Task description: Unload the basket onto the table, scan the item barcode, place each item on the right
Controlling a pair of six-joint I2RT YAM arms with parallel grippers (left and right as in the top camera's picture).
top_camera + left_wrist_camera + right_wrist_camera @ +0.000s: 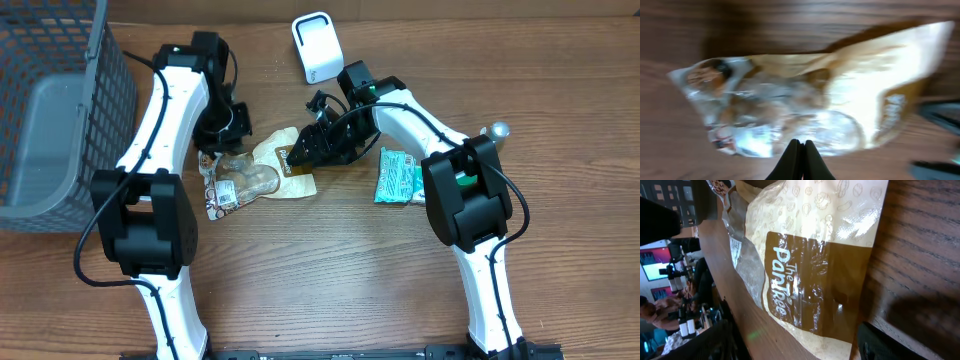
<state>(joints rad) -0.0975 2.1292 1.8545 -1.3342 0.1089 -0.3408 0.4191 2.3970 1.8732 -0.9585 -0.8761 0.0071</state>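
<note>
Clearances around the snack bag (262,168) on the table (320,270).
Bare wood lies open at the near edge, between the arm bases; the left arm (165,110) and right arm (415,120) flank the bag, a grey basket (110,70) walls the left side, a white scanner (317,47) stands behind, and a green packet (398,176) lies to its right.

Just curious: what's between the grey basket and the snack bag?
The left arm: in the overhead view it stands between the basket and the bag.
</note>
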